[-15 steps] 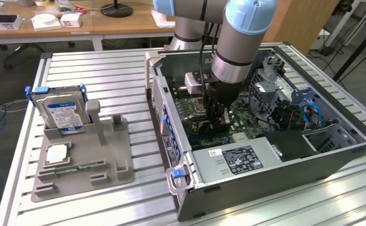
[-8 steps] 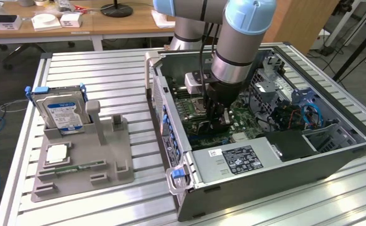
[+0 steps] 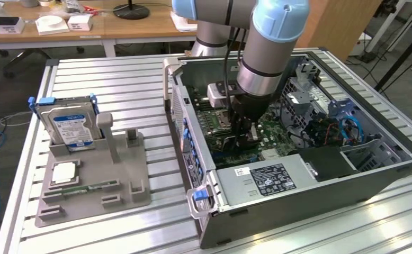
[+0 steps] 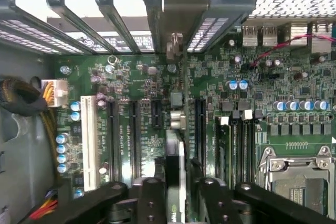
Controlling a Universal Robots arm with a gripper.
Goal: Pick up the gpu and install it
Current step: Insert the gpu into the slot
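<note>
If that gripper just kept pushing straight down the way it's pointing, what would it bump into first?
Most likely the motherboard. The gripper points into the open computer case with the gpu standing edge-on between its fingers, so the card's lower edge would meet the board's slots first. How much gap remains is unclear.

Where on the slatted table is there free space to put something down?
The table is bare between the hard drive and the computer case, and at its near edge. Crowded: inside the case, where the gripper works.

gpu (image 4: pixel 175 182) | thin black card, on edge | over mobo slot, inside PC case | seating unclear
</note>
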